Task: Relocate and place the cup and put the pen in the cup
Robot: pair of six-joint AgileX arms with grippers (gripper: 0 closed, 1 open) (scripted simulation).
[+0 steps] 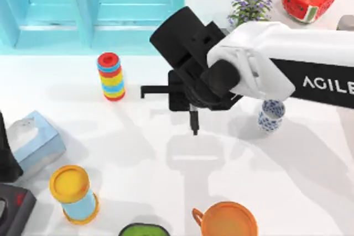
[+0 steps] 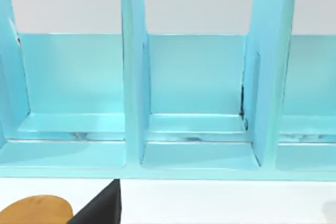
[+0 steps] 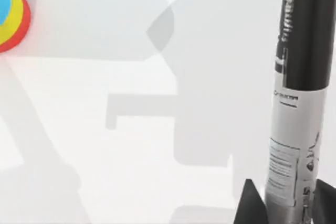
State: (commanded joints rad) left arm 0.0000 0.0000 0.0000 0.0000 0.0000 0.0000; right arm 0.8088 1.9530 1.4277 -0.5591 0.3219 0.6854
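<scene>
The pen is a slim black marker with a white-grey label band. It is held at a slant above the middle of the table, and my right gripper is shut on its white end. In the right wrist view the pen runs up from between the two dark fingertips. The small white cup with a blue floral pattern stands on the table to the right of the pen, partly under the right arm. My left arm is parked at the table's left edge.
A coloured ring stack stands left of the gripper. A tissue box, a yellow-topped light-blue cylinder, an orange mug and a green object line the left and front. A blue shelf and plants stand at the back.
</scene>
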